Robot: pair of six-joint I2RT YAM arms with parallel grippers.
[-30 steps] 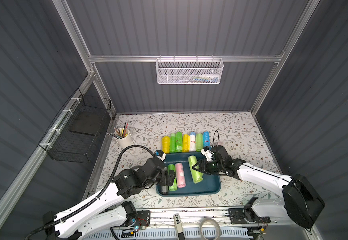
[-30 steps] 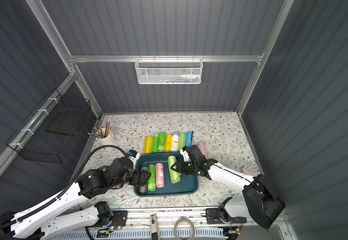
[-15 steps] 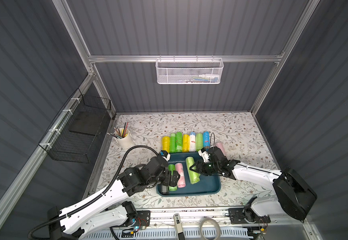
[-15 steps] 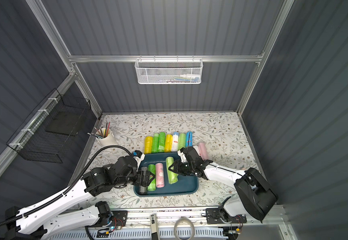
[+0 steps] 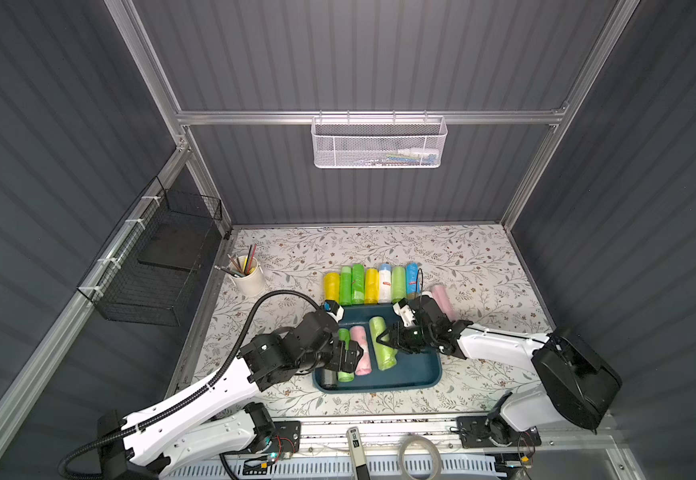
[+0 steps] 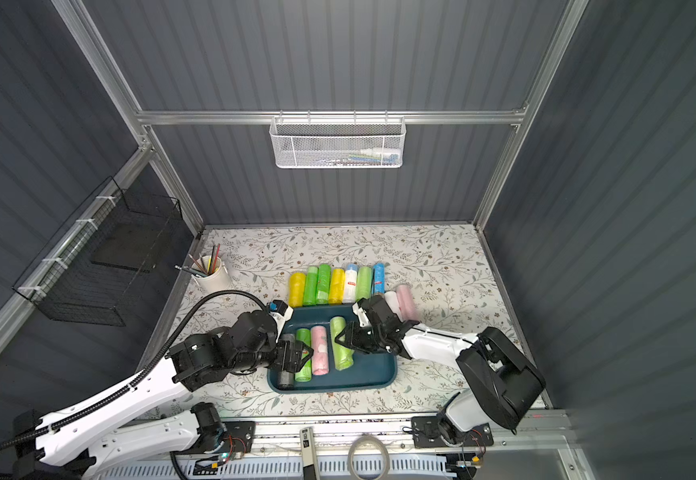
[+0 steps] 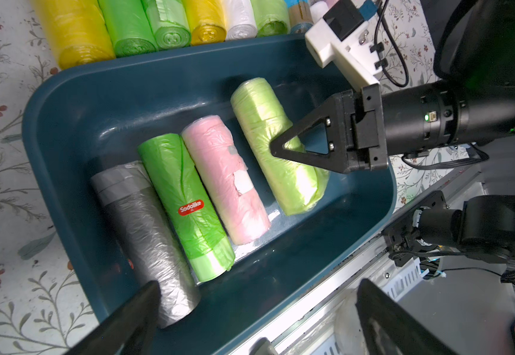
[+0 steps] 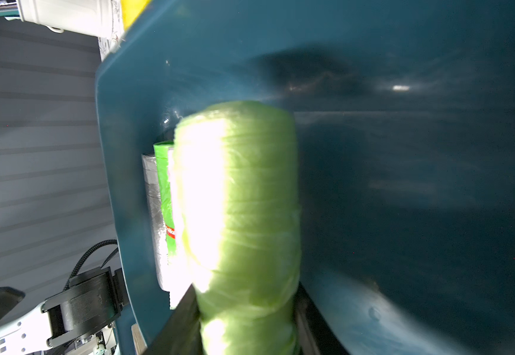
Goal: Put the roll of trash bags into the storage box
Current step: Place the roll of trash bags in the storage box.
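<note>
**Down in the storage box (image 7: pixel 111 101): pale green roll (image 7: pixel 274 144), right end effector (image 7: pixel 281 150) clamped on it**

Lying lengthwise near the middle of the dark teal box in both top views, long axis running from the far rim toward the robot. Gripped at about mid-length by the right end effector, jaws closed against both flanks (plainest in the right wrist view, where the pale green roll (image 8: pixel 237 199) runs out between two dark fingers (image 8: pixel 176 325)). Cannot tell whether resting on the box floor or held just off it.

Just beside it on the robot's left, with a narrow gap between: a pink roll (image 7: pixel 225 181). Close against that, a bright green roll (image 7: pixel 185 199) with a red label. Then a grey roll (image 7: pixel 145 221), nearest the left wall of the box.

Hanging over that left end of the box, above the grey and bright green rolls: the left end effector (image 6: pixel 300 355), jaws wide apart, holding nothing.

Beyond the far rim, on the flowered worktop (image 5: pixel 462 257): a row of rolls (image 5: pixel 371 284) side by side (yellow, greens, white, blue), ends close up to the rim. To the right of the row, beside the right arm, a pale pink roll (image 5: pixel 444 299).

Further out: a white cup of pencils (image 5: pixel 248 276) at the worktop's left edge, a black wire basket (image 5: pixel 159 266) on the left wall, a white mesh basket (image 5: pixel 379 143) on the back rail.
</note>
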